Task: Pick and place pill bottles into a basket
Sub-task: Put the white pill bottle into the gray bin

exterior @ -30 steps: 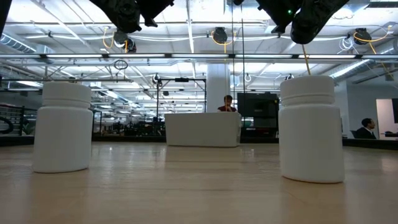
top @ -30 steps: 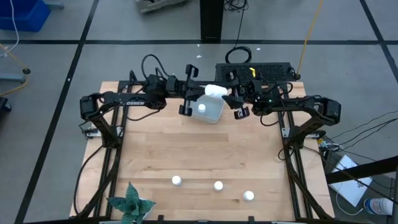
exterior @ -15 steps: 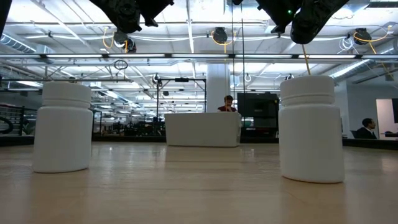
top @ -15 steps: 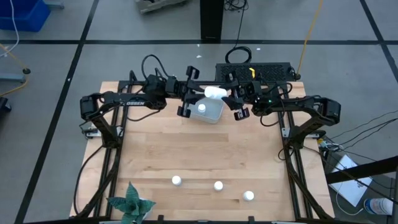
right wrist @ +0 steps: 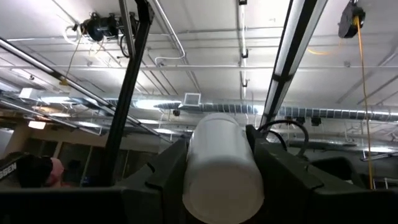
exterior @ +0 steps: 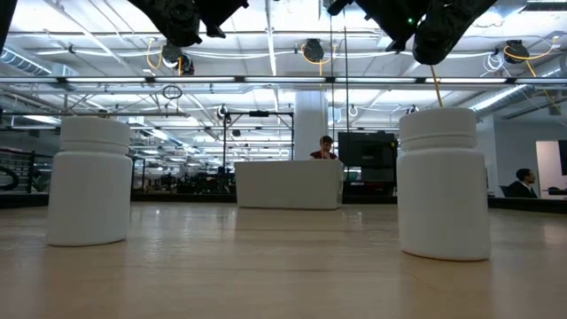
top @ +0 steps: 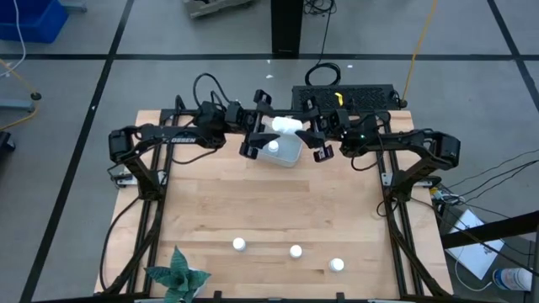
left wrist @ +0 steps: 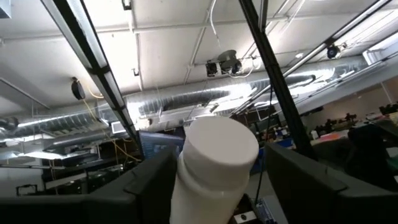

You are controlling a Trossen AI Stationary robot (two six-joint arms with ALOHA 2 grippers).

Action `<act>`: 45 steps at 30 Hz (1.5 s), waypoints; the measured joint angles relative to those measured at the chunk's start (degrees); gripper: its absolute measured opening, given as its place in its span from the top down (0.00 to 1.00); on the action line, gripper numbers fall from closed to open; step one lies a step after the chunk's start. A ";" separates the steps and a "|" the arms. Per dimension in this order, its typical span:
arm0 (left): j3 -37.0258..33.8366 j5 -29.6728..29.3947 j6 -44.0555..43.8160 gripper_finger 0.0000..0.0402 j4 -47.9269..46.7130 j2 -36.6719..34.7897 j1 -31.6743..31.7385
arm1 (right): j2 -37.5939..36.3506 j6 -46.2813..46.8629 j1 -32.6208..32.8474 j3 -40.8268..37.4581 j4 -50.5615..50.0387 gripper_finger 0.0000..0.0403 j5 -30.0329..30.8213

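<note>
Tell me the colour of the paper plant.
Green paper plant, seen best in the high view.

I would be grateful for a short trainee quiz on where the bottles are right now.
1. How many bottles stand on the table outside the basket?
2. True or false: the basket is empty.
3. What clamps the raised bottle above the basket? A. the left arm alone. B. the right arm alone. C. nothing.

Key
1. Three, near the front edge.
2. False: one bottle is in it.
3. B: the right gripper clamps it; the left gripper has its jaws apart around the cap end.
</note>
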 joint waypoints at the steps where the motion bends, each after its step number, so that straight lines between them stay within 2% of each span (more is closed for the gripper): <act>1: 0.00 -0.06 0.00 0.35 -0.15 0.02 -0.04 | 0.03 -0.01 0.00 -0.04 0.01 0.60 -0.15; 6: 0.00 -1.41 0.13 0.29 -1.81 0.06 -0.01 | -0.08 -0.27 0.00 -0.04 -0.89 0.60 0.03; 11: 0.00 -1.31 0.32 0.28 -1.52 0.06 -0.04 | -0.10 -0.66 0.00 -0.04 -0.88 0.60 0.03; 19: 0.03 -1.92 0.83 0.34 -1.13 0.06 0.01 | -0.15 0.52 0.00 -0.01 -1.93 0.60 -0.36; 23: 2.46 -2.04 -0.42 0.35 -1.78 0.06 -0.02 | -0.18 -0.76 0.40 0.01 -4.91 0.60 -0.63; 29: 5.85 -1.86 1.54 0.38 -11.57 0.02 -0.25 | -0.18 -0.90 0.46 0.01 -4.77 0.60 0.12; 35: 5.60 -0.89 2.16 0.42 -11.11 0.02 -0.15 | -0.18 -0.79 0.48 0.01 -4.11 0.60 -1.03; 45: 5.53 0.48 1.97 0.43 -10.93 0.02 0.11 | -0.63 0.83 0.48 0.07 -0.21 0.60 -1.40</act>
